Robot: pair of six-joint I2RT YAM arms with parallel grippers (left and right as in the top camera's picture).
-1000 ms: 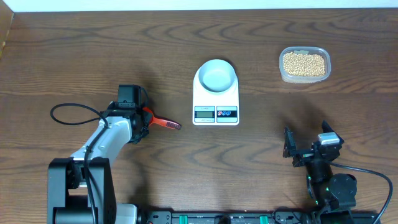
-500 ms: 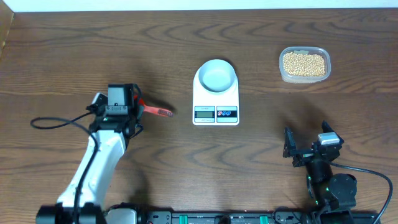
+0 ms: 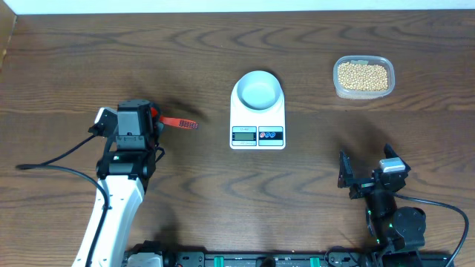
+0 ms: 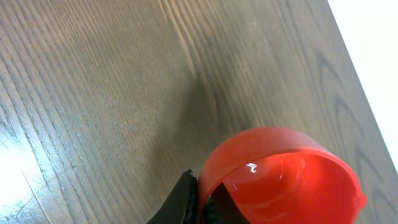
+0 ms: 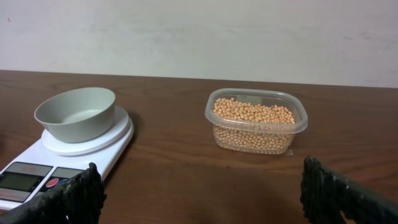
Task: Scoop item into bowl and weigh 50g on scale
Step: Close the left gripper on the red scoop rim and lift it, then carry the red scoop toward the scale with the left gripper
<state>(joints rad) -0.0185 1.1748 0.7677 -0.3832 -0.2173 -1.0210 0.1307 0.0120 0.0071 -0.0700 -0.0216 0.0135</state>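
Black right gripper [image 3: 369,172]: fingers spread wide, holding nothing; sits by the near edge of the table [image 3: 67,59], right side.
Left gripper [image 4: 200,202]: fingers pinched tight on the red scoop [image 4: 280,177]; over the left half of the table, further from the near edge.
Scoop axis: stem runs roughly parallel to the near edge, free end pointing right towards the scale [image 3: 257,113].
Scale position: mid-table, display facing the near edge; bowl [image 3: 258,90] seated on its platform, no beans inside.
Tan soybeans [image 3: 363,76]: in the clear tub [image 3: 336,87] near the far right corner, well apart from the scale.
Governing relation: the beans lie right of and beyond the scoop, with the scale between. The right arm is nearer the tub, but the left arm carries the tool.
View differences: only the overhead view shows the stem and the layout. Only the left wrist view shows the empty cup at the fingertips. The right wrist view shows the tub well filled.
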